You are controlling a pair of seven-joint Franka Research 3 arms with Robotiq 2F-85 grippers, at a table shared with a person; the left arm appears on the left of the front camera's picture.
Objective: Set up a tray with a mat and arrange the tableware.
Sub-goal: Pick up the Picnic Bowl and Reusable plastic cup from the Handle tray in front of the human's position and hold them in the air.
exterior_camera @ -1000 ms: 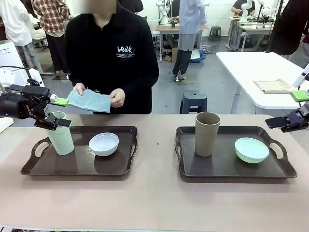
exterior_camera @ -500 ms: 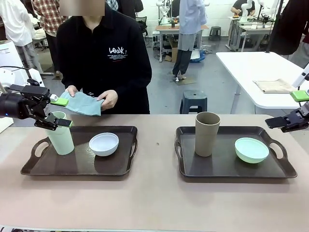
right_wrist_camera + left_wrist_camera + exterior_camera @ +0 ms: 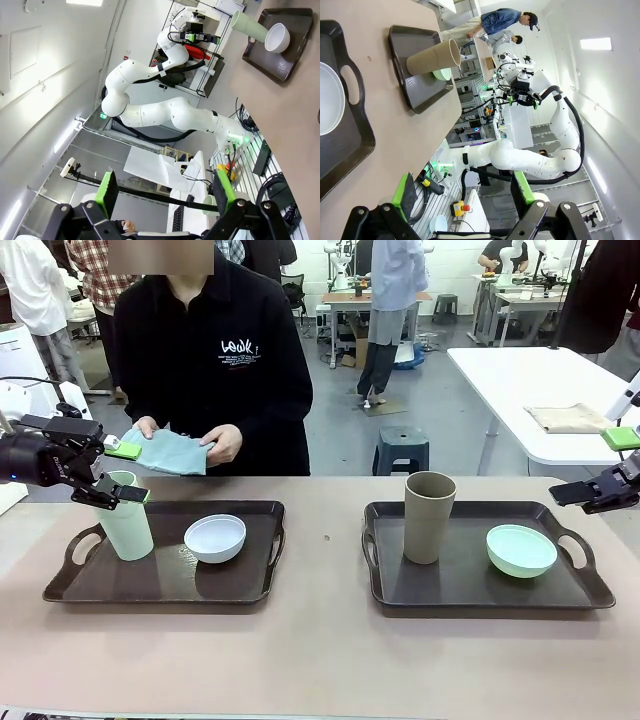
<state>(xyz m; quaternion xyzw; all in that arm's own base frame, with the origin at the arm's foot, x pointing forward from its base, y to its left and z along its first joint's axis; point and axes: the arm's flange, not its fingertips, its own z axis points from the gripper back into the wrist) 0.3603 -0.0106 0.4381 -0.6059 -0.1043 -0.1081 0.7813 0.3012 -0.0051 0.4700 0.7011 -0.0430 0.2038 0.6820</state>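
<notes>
Two dark trays lie on the table. The left tray point(image 3: 165, 585) carries a pale green tumbler point(image 3: 128, 528) and a white bowl point(image 3: 215, 538). On the right tray point(image 3: 480, 592) stand a tan tumbler point(image 3: 428, 517) and a mint bowl point(image 3: 521, 550). Across the table a person holds a teal mat point(image 3: 168, 452) in both hands. My left gripper point(image 3: 122, 472) is open in the air, well above the table; the left wrist view has nothing between its fingers point(image 3: 402, 192). My right gripper point(image 3: 598, 465) hangs open past the right tray's far end, nothing in it point(image 3: 165, 192).
Bare tabletop point(image 3: 325, 540) runs between the trays and along the near edge. A white table point(image 3: 520, 380) with a folded cloth point(image 3: 570, 417) stands back right, with a grey stool point(image 3: 402, 450) beside it. Other people stand farther off.
The person has shifted slightly to the left and drawn the mat closer with both hands. Both arms, the trays and the tableware have stayed put.
</notes>
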